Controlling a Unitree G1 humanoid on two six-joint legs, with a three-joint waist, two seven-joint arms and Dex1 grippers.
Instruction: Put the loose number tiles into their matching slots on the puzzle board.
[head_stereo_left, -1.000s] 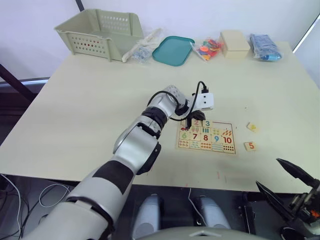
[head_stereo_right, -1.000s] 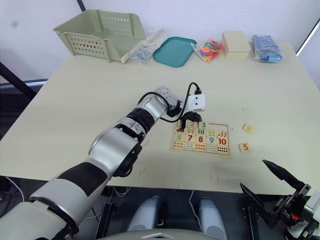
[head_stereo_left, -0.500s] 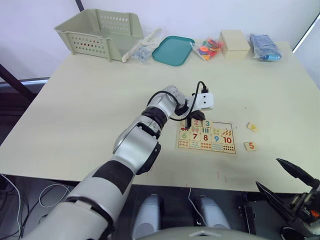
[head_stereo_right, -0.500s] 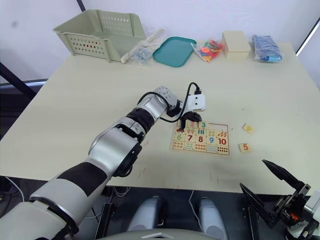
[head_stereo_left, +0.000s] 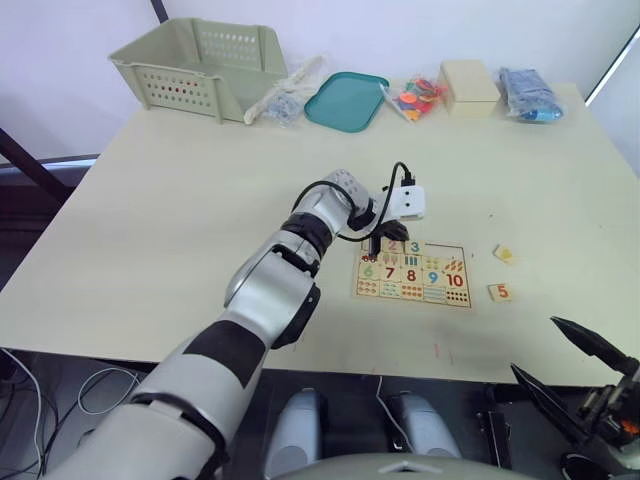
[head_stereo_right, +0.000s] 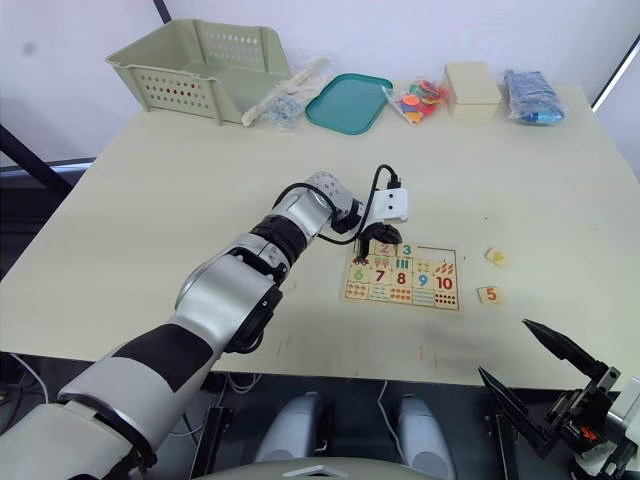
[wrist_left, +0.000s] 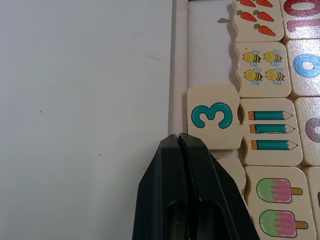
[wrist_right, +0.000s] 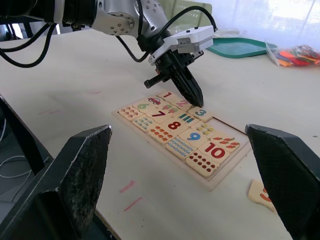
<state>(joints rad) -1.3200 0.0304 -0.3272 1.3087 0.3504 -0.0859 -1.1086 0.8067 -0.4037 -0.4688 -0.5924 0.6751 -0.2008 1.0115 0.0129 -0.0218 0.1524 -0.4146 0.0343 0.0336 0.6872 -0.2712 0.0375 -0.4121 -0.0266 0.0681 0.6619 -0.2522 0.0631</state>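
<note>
While the left gripper (head_stereo_left: 376, 243) has barely moved over the last second, staying at about 11 o'clock on the puzzle board (wrist_left: 178, 75), nothing on the board has shifted either. That suggests a placement is being finished rather than a new tile fetched. The 1 tile (wrist_right: 167, 95), the 2 tile (wrist_right: 181, 103) and the 3 tile (wrist_left: 212, 116) sit in the top row. The last two slots (wrist_left: 209, 45) are bare.

The 5 tile (head_stereo_left: 500, 292) and another loose tile (head_stereo_left: 504, 254), its digit unreadable, lie on the table at the board's 3 o'clock, so two placements probably remain. The left gripper's fingers (wrist_left: 180, 150) are pressed together with nothing between them, their tips just beside the 3 tile. The right gripper (head_stereo_left: 535, 345) is spread wide and empty near the board's 4 o'clock.
</note>
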